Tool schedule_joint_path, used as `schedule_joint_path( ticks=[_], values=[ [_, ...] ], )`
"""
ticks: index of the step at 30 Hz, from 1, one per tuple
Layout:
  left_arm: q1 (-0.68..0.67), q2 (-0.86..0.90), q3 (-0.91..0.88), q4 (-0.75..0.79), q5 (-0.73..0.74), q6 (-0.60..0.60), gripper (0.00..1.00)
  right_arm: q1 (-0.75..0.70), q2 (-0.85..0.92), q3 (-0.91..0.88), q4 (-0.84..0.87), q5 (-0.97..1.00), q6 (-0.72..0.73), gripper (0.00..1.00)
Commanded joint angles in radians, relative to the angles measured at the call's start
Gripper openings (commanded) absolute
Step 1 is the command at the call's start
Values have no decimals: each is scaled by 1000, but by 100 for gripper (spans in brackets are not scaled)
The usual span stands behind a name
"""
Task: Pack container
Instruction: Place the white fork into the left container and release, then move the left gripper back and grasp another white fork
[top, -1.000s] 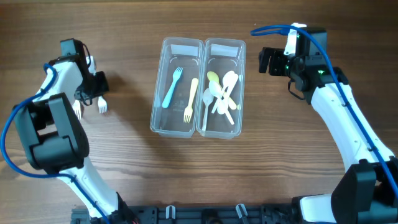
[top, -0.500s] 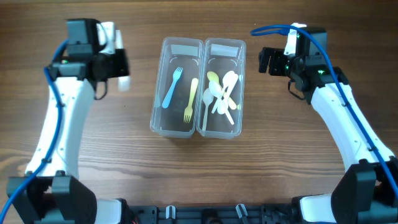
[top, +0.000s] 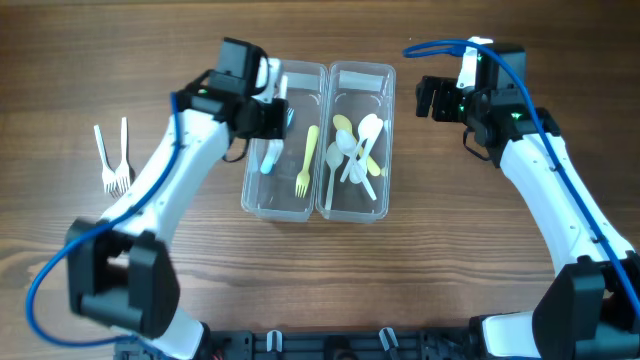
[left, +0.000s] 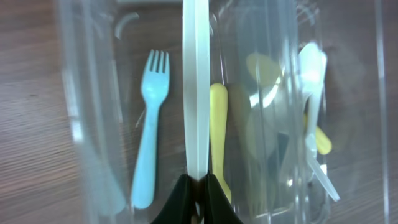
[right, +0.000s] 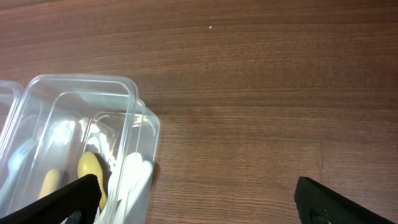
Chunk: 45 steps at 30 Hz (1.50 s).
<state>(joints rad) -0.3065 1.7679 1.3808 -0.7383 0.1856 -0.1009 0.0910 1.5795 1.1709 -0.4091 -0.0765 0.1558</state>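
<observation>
White arms (top: 170, 170), black joints (top: 105, 275), blue cables (top: 435, 44).

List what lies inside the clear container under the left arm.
A blue fork and a yellow fork lie in the container. The left fingers hold a white utensil over them. Its head is unseen, and it covers a strip of the container's floor.

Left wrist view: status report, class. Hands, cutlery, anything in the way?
Left hand shut on white utensil, over fork container. Right hand open, off to the side. Two white forks not yet packed. Nothing blocking.
</observation>
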Motion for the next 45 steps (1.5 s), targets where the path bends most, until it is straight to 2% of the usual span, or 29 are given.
schedule_joint_path(
  ticks=[1,2,6,11,16,19,23,29,39,45],
  values=[
    [-11,81,4,37,20,-21,38,3,-5,1,4,13,-10,100],
    [-10,85,4,44,20,-20,57,3,-5,1,4,13,-10,100],
    [7,48,48,37,19,-16,71,3,-5,1,4,13,-10,100],
    [84,-66,182,-72,-58,-8,68,3,-5,1,4,13,-10,100],
    [230,-213,241,-146,-349,-8,70,3,-5,1,4,13,-10,100],
    [343,-249,241,-188,-440,-8,71,3,-5,1,4,13,-10,100],
    [539,-217,225,-220,-402,-13,72,3,-5,1,4,13,-10,100],
    [697,-79,154,-208,-272,-12,66,3,-5,1,4,13,-10,100],
    [727,250,119,-176,-159,-6,70,3,-5,1,4,13,-10,100],
    [723,360,119,-140,-142,71,70,3,-5,1,4,13,-10,100]
  ],
)
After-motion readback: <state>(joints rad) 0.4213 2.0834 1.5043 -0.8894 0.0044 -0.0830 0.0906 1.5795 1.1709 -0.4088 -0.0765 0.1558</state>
